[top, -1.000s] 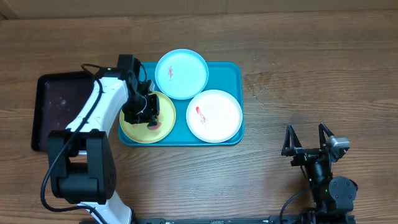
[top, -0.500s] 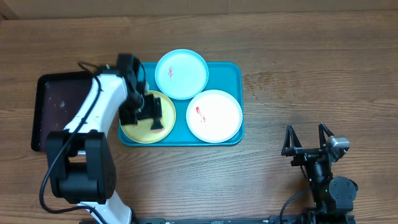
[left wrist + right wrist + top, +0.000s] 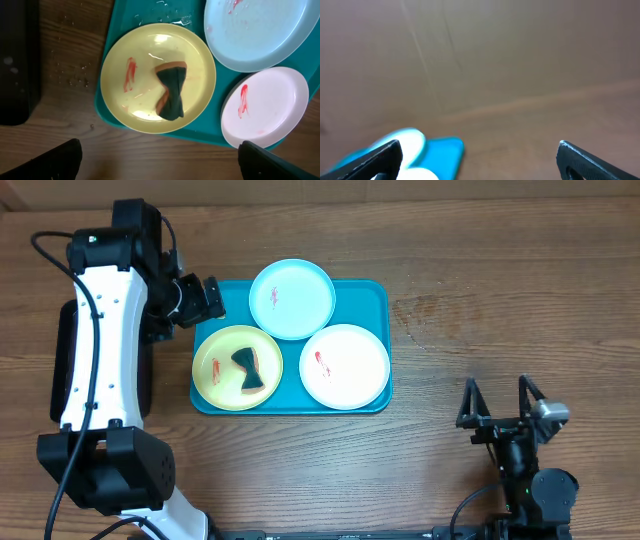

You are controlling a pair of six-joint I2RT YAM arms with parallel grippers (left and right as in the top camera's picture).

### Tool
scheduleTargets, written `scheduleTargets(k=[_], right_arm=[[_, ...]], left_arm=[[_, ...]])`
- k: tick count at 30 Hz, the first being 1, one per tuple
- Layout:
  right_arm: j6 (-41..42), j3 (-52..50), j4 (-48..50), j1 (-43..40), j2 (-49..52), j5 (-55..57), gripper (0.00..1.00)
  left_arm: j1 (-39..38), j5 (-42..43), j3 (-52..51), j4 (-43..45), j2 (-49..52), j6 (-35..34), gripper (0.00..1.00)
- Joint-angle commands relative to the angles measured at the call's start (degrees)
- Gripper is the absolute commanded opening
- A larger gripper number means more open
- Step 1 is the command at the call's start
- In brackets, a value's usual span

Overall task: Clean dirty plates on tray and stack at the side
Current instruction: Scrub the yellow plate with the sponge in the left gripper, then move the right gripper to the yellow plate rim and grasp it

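Note:
The turquoise tray [image 3: 372,298] carries three plates. On the yellow-green plate [image 3: 222,378], beside a red smear, lies a crumpled dark green and orange sponge [image 3: 245,371]. The light blue plate [image 3: 292,298] and the white plate [image 3: 344,366] each bear a red smear. My left gripper [image 3: 205,302] hangs open and empty above the tray's far left corner. From the left wrist view I look down on the yellow-green plate [image 3: 150,45], the sponge [image 3: 170,92], the white plate [image 3: 270,107] and the light blue plate [image 3: 260,30]. My right gripper [image 3: 497,405] is open over bare wood at the near right.
A black tray [image 3: 58,370] lies left of the turquoise one, mostly under my left arm; its edge [image 3: 17,60] shows in the left wrist view. Water droplets speckle the wood between the trays. The right wrist view shows blurred wood and the tray's corner [image 3: 445,152].
My left gripper opened, left the sponge on the yellow-green plate, and rose away toward the far left. The right arm has just begun to move.

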Motion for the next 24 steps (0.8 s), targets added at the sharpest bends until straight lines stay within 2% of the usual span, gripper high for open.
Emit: scheduleTargets(k=[1, 4, 5, 8, 10, 11, 13, 16, 18, 19, 20, 22, 24], right_arm=[[9.2, -0.6, 5.6, 0.4, -0.5, -7.5, 1.00], [14.7, -0.6, 18.2, 0.4, -0.5, -10.6, 1.00], [15.4, -0.6, 26.7, 0.4, -0.5, -10.7, 1.00], [14.2, 0.1, 42.4, 0.3, -0.4, -8.0, 1.00], [11.0, 3.4, 45.4, 0.3, -0.2, -5.9, 1.00], [7.6, 6.3, 43.2, 0.3, 0.3, -5.6, 1.00], [-0.3, 14.7, 32.3, 0.3, 3.2, -5.5, 1.00], [-8.5, 34.8, 5.4, 0.3, 15.0, -5.5, 1.00], [-9.5, 46.8, -10.0, 0.3, 23.6, -5.6, 1.00], [-9.4, 58.8, -23.9, 0.3, 33.3, -7.2, 1.00], [-9.4, 64.7, -29.4, 0.4, 38.3, -9.9, 1.00], [-9.2, 74.9, -36.9, 0.4, 47.6, -18.1, 1.00], [-6.1, 82.1, -41.8, 0.4, 55.1, -29.8, 1.00]], left_arm=[[-0.3, -0.2, -1.1, 0.4, -0.1, -0.6, 1.00], [-0.3, -0.1, -1.3, 0.3, -0.1, -0.6, 1.00], [-0.3, -0.1, -1.3, 0.3, -0.1, -0.6, 1.00], [-0.5, -0.1, -1.3, 0.4, -0.1, -0.6, 1.00], [-0.5, -0.1, -1.3, 0.6, -0.1, -0.6, 1.00], [-0.5, -0.1, -1.3, 0.9, -0.1, -0.6, 1.00], [-0.5, 0.1, -1.3, 1.8, -0.1, -0.8, 1.00], [-0.5, 0.3, -1.3, 2.8, -0.1, -1.9, 1.00], [-0.5, 0.5, -1.3, 3.0, -0.1, -2.1, 1.00], [-0.6, 0.5, -1.3, 2.9, -0.1, -2.1, 1.00], [-0.6, 0.5, -1.3, 2.7, -0.1, -2.1, 1.00], [-0.6, 0.5, -1.3, 2.4, -0.1, -2.1, 0.93], [-0.6, 0.5, -1.3, 2.3, -0.1, -2.1, 0.93]])
